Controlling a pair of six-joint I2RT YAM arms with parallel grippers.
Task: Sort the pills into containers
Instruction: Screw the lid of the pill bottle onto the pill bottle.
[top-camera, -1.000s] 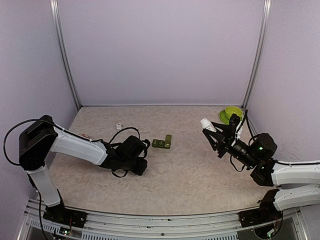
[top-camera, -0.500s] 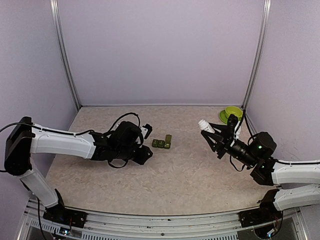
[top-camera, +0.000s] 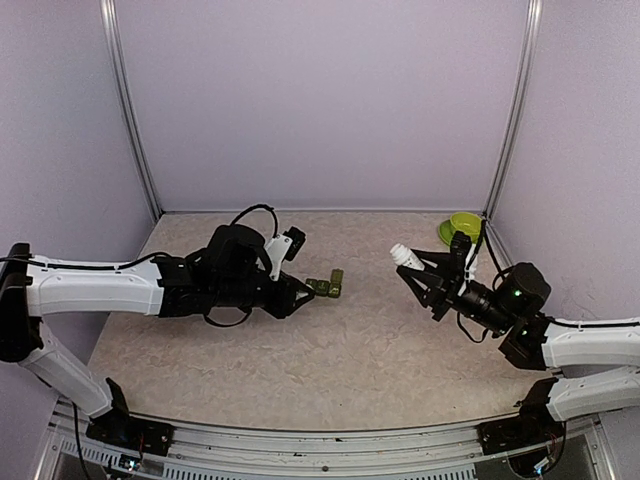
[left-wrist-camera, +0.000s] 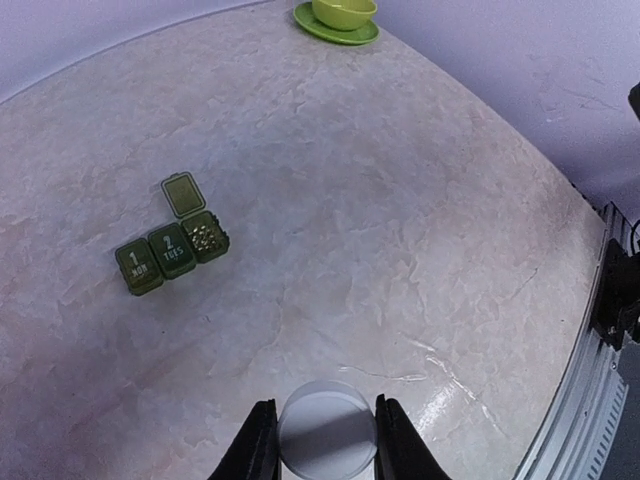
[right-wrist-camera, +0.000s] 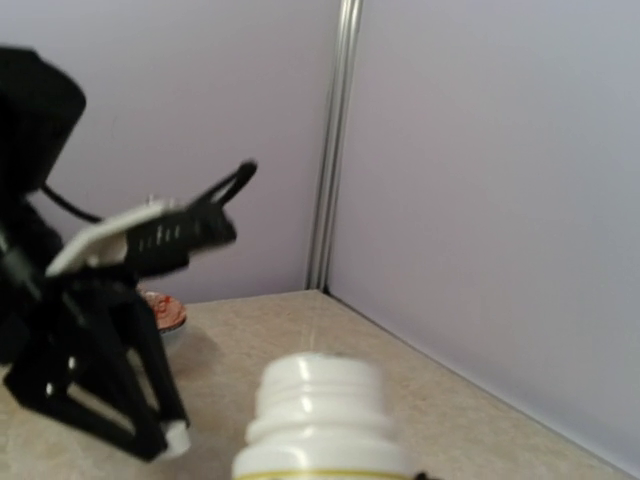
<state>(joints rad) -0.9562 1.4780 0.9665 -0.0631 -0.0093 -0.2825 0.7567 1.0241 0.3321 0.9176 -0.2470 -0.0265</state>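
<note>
- Top external view: the containers (top-camera: 325, 286) lie flat on the table (top-camera: 360, 360), just toward 12 o'clock of its centre.
- Left gripper (left-wrist-camera: 325, 405) is just at 9 o'clock of the strip, with both fingers pressed against a round white cap (left-wrist-camera: 325, 438).
- Left wrist view: the strip lies at 10 o'clock of the cap, apart from it. Two compartments are closed and read "1 MON" and "2 TUES". The third is open, its lid (left-wrist-camera: 183, 193) laid back toward 12 o'clock.
- Small pale pills (left-wrist-camera: 206, 237) show inside the open compartment.
- Right gripper (top-camera: 414, 267) is at 3 o'clock of the strip, well apart and off the table. It pinches a white bottle (top-camera: 403, 256) that is tilted, with its uncapped threaded neck toward 10 o'clock.
- Lime-green bowl (top-camera: 464, 224) sits on its saucer (top-camera: 447, 235) in the 2 o'clock corner.
</note>
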